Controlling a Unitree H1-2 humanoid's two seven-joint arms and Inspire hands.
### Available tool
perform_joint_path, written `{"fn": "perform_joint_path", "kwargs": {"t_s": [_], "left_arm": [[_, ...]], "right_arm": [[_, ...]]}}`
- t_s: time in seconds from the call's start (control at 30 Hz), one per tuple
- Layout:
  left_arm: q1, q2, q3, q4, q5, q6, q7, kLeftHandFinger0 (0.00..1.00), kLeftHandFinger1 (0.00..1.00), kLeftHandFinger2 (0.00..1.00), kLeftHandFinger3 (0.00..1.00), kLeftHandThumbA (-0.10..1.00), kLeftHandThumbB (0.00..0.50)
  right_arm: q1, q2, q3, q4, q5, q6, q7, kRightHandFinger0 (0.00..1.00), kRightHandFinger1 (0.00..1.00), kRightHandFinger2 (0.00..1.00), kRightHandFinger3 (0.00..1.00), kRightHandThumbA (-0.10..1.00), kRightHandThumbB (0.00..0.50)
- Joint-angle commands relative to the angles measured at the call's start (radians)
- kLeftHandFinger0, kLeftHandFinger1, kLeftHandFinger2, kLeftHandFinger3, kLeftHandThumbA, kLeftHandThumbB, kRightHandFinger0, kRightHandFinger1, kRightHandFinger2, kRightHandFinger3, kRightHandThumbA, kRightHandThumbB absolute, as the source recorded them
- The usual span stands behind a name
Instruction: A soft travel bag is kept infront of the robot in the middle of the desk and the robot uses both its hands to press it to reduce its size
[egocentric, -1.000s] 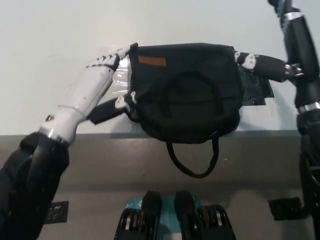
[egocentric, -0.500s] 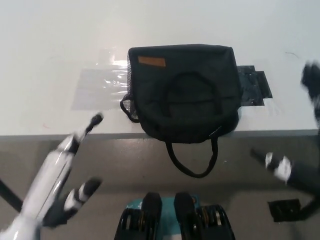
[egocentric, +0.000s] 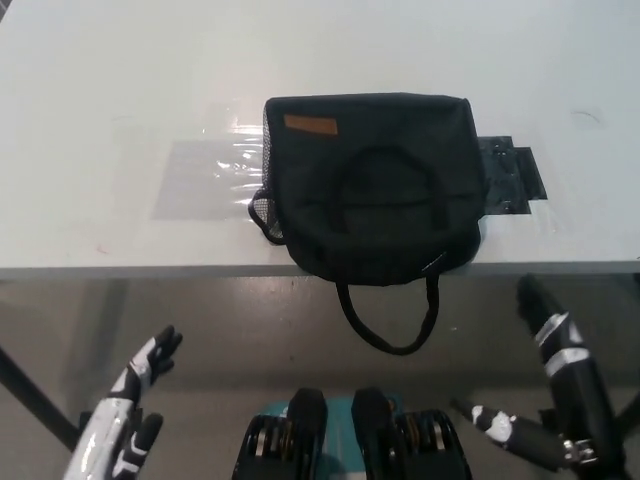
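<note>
I see my white left hand (egocentric: 130, 415) cut off low, fingers spread, holding nothing. My black right hand (egocentric: 545, 385) too. The soft black travel bag (egocentric: 372, 185) sits at the white desk's (egocentric: 100, 120) near edge, well apart from both.

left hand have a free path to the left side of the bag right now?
Probably yes. The left hand hangs open short of the desk edge, apart from the bag. Only flat clear tape lies on that side. It is already higher than the edge. The right hand is also short of the edge.
</note>
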Motion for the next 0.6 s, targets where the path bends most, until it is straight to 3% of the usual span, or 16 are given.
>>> {"fn": "perform_joint_path", "kwargs": {"t_s": [0.0,0.03,0.23,0.3,0.43,0.57], "left_arm": [[-0.019,-0.029,-0.009,0.186,-0.015,-0.206,0.053,1.0,1.0,1.0,1.0,1.0,0.248],[-0.029,-0.03,-0.011,0.226,0.011,-0.202,0.06,1.0,1.0,1.0,1.0,1.0,0.271],[-0.072,-0.025,-0.008,0.381,0.048,-0.246,0.079,1.0,1.0,1.0,1.0,1.0,0.253],[-0.094,-0.019,-0.007,0.425,0.057,-0.265,0.085,1.0,1.0,1.0,1.0,1.0,0.236],[-0.114,-0.011,-0.013,0.468,0.06,-0.262,0.075,1.0,1.0,1.0,1.0,1.0,0.259],[-0.115,-0.007,-0.021,0.479,0.07,-0.264,0.072,1.0,1.0,1.0,1.0,1.0,0.249]], "right_arm": [[-0.007,0.034,-0.025,0.199,0.012,-0.236,-0.042,1.0,1.0,1.0,1.0,1.0,0.033],[-0.018,0.032,-0.032,0.254,0.005,-0.247,-0.047,1.0,1.0,1.0,1.0,1.0,0.037],[-0.064,0.036,-0.052,0.374,0.04,-0.252,-0.032,1.0,1.0,1.0,1.0,1.0,0.056],[-0.091,0.037,-0.063,0.41,0.049,-0.256,-0.029,1.0,1.0,1.0,1.0,1.0,0.049],[-0.099,0.04,-0.073,0.424,0.049,-0.246,-0.025,1.0,1.0,1.0,1.0,1.0,0.033],[-0.095,0.038,-0.076,0.418,0.05,-0.238,-0.022,1.0,1.0,1.0,1.0,1.0,0.022]]}}
